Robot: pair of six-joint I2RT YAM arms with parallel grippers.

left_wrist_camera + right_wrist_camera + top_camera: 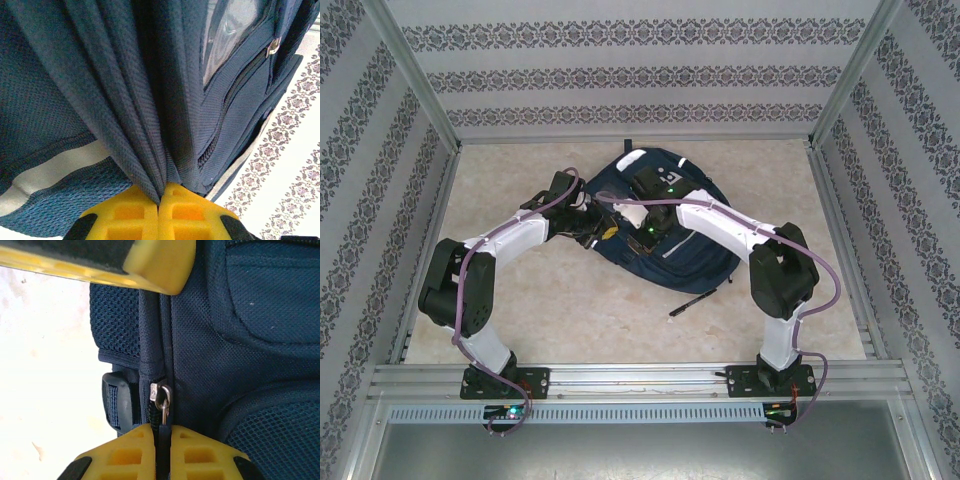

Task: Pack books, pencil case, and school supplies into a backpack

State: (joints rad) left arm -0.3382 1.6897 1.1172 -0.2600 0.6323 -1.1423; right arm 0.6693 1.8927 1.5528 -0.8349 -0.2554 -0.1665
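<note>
1. Nearest the lens, at the bottom edge of the right wrist view, the right gripper has its yellow pads pressed together on the black zipper pull. The pull hangs from a small silver metal slider.
2. At the bottom centre of the left wrist view, the left gripper is fully closed. It pinches a bunched fold of the large navy-blue fabric backpack.
3. In the overhead view the backpack lies in the middle of the frame, with both arms bent over it.
4. The woven cloth looks soft and limp, so it will likely sag and bunch rather than hold a shape. One grip probably has to anchor the fabric while the other runs the zipper.
5. The pull is thin and may slip, so it seems best held close to the slider and drawn in line with the teeth.
6. Further out, a black plastic buckle sits just left of the slider.
7. A slim black strap end lies on the pale marbled bench, just beside the backpack's lower-right edge.
</note>
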